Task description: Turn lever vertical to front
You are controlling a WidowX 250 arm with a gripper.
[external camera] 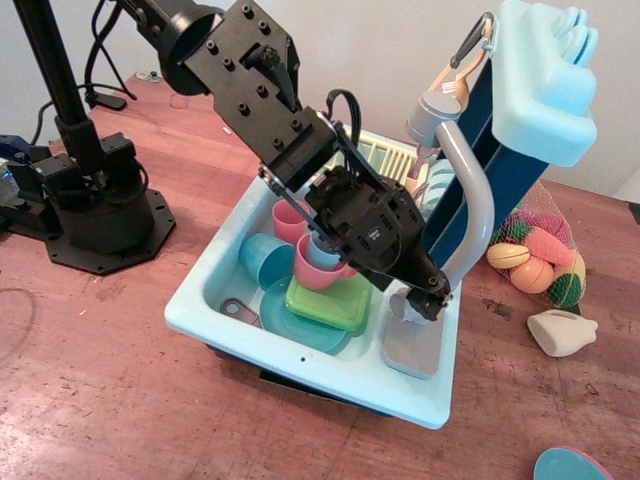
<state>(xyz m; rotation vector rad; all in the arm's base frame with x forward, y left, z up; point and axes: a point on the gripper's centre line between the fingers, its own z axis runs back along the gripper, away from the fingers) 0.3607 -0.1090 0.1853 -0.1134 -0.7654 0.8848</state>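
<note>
While gripper (pixel 428 303) sat at faucet hub (pixel 408 306), sink's (pixel 300 362) 3 o'clock, lever hidden under it; jaws obscured, can't tell if closed. Prob. contact step. Next: secure hold, rotate lever twd front edge.

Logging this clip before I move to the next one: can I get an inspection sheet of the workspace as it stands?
Surface: reddish wooden table, scuffed, carrying a pale blue toy sink.
Job's things: toy faucet with curved grey spout on a flat grey base plate; the lever is mostly hidden by the gripper.
Clutter: pink cup, teal cup, green plate and blue plate in the basin; net bag of toy food, white shell-like piece.
Grippers: gripper down at the faucet hub; open or shut cannot be told.
Cables: black cables at the back left; one looped on the arm.
Surroundings: black stand base, white wall.
</note>
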